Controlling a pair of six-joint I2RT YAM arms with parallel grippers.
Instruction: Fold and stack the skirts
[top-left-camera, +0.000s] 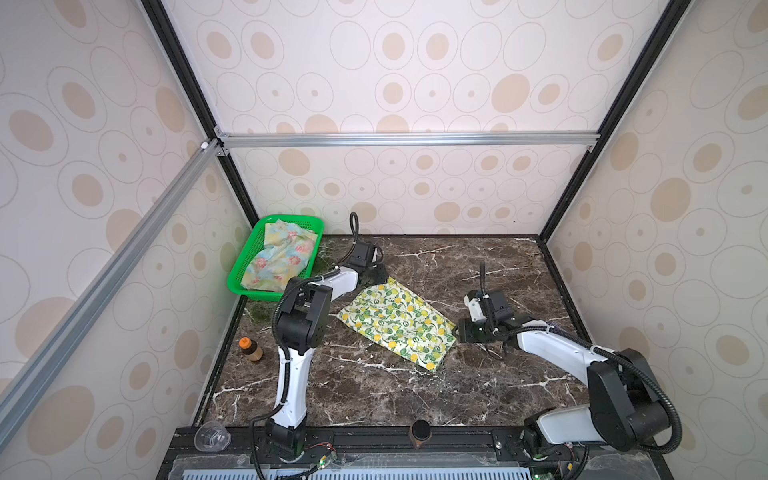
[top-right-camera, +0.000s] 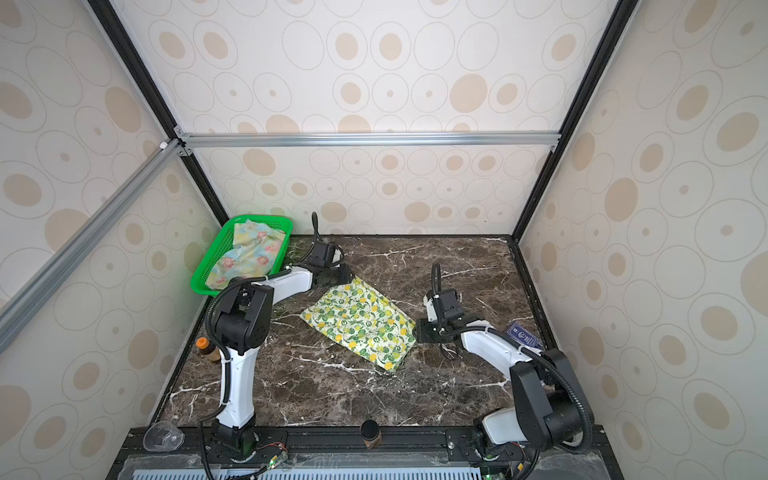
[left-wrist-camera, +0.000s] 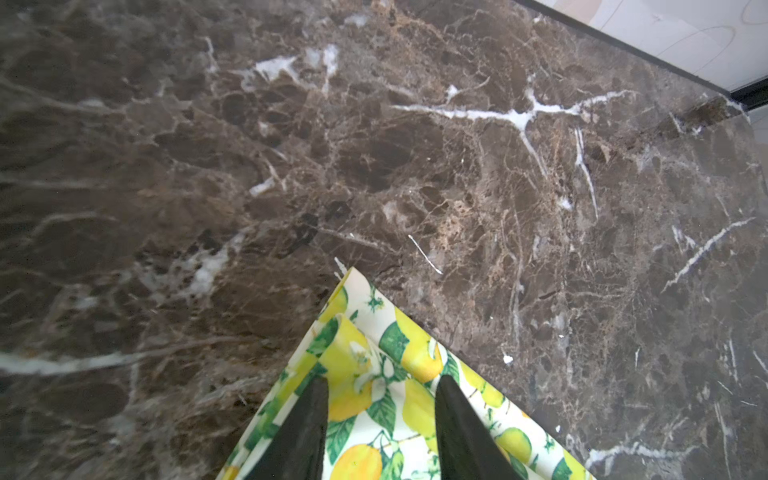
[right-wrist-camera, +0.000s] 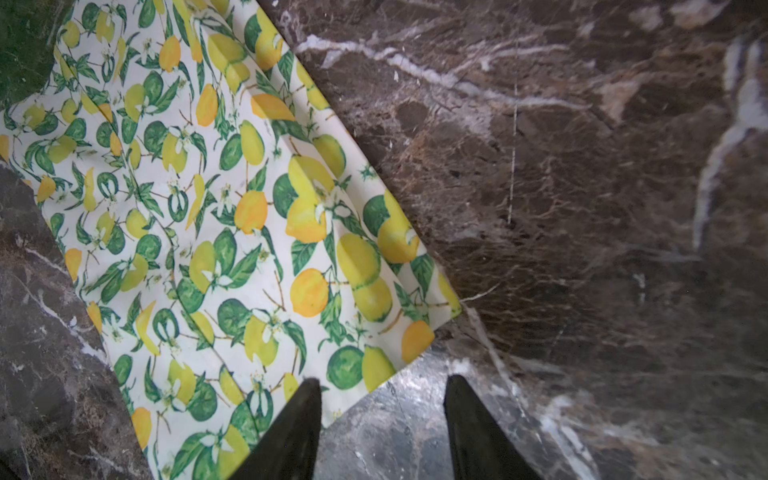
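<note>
Lemon skirt (top-left-camera: 397, 324), spread flat near the middle of the marble table (top-left-camera: 478, 266), long edges running from 10 o'clock to 4 o'clock in both top views. Flowered skirt (top-left-camera: 278, 257) heaped, unfolded, in the green basket (top-left-camera: 251, 252) at the table's 10 o'clock corner, well apart from the first.

Left gripper (left-wrist-camera: 382, 380) low over the lemon skirt's 12 o'clock corner, jaws apart, both fingers above the cloth, nothing pinched. Right gripper (right-wrist-camera: 382, 378) at the 3 o'clock corner, jaws likewise apart, one finger over the hem and its partner over bare marble, nothing held.

Step in hand, by judgement: seizing the two corners of one long edge for a fold toward 7 o'clock.

For a clean fold:
- Straddle each corner with one finger beneath all layers rather than the top ply alone (note the doubled edge at the 12 o'clock corner in the left wrist view).
- Shift the right gripper slightly inward to bracket cloth with both fingers.
- Close both sides together.
- Lift only enough to clear the table.
- Carry the edge across in parallel, taut.
- Lay it on the 7 o'clock edge with corners matched, release, then smooth.

Likely faults: a slipped single ply, a skewed edge, a dragged lower layer on the smooth marble.
</note>
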